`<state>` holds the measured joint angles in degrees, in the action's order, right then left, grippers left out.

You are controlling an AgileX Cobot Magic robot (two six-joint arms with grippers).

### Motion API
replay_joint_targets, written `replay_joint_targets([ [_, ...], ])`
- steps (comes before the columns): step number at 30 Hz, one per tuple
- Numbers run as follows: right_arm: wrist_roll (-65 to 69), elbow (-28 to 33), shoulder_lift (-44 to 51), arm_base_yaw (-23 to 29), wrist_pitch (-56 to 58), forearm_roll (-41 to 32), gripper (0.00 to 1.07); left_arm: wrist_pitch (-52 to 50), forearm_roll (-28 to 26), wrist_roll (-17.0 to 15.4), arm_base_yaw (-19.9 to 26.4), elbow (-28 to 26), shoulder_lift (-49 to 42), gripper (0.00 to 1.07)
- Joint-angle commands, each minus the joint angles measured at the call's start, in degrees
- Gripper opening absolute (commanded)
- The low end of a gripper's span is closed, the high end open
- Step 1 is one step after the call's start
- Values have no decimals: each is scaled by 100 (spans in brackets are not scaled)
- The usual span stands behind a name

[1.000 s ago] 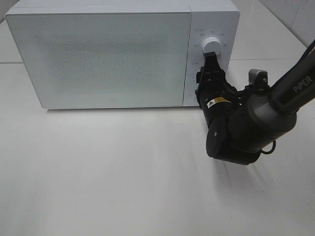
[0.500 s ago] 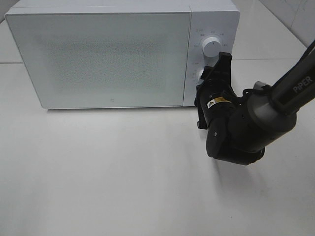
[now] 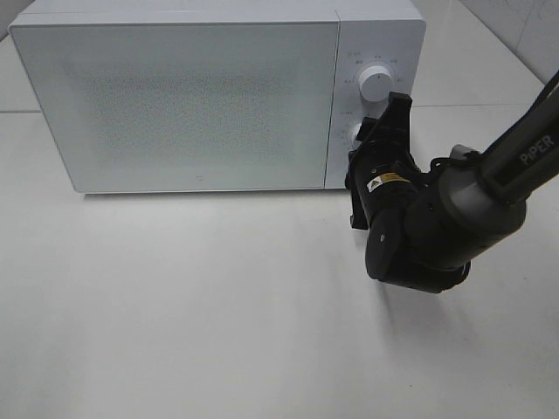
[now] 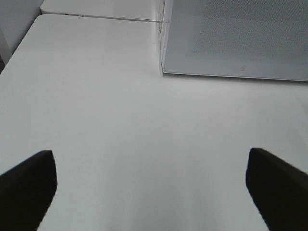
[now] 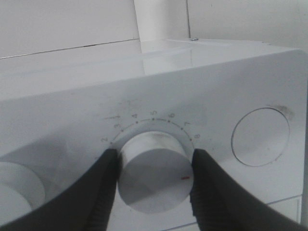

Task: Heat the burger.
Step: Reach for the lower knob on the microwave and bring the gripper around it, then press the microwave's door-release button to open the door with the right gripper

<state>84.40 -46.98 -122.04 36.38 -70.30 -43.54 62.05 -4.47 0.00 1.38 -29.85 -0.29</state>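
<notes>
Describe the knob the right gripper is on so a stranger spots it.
On the white microwave, find the panel right of the door. The lower knob sits between the right gripper's jaws, ringed by numbers with a red mark; the upper knob stands free.

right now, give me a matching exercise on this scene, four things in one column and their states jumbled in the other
Things:
1. microwave door
2. lower knob
3. upper knob
4. left gripper

States:
A. open above the table
B. held in the right gripper
C. closed
D. untouched

Pairs: 1-C, 2-B, 3-D, 4-A
</notes>
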Motion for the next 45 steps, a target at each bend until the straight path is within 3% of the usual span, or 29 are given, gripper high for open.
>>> replay_joint_targets([
  [1,-138,-206,34,29,-991,877,4,-80,-29,0,11,11,-97,100],
  [10,-447,-206,34,29,-997,527,14,-80,-29,0,11,11,-97,100],
  [12,-527,-206,34,29,-997,212,25,-80,-29,0,11,11,-97,100],
  [18,-642,-206,34,29,-997,-6,40,-80,-29,0,11,11,-97,100],
  [21,-665,-201,40,29,-997,-11,43,-80,-29,0,11,11,-97,100],
  [23,-751,-195,57,29,-991,-120,53,-80,-29,0,11,11,-97,100],
  [29,-1186,6,275,52,-911,-109,67,-80,-29,0,11,11,-97,100],
  [41,-1753,980,1060,52,-92,487,69,-80,-29,0,11,11,-97,100],
  [45,-2515,1312,1398,40,269,762,69,-80,-29,0,11,11,-97,100],
])
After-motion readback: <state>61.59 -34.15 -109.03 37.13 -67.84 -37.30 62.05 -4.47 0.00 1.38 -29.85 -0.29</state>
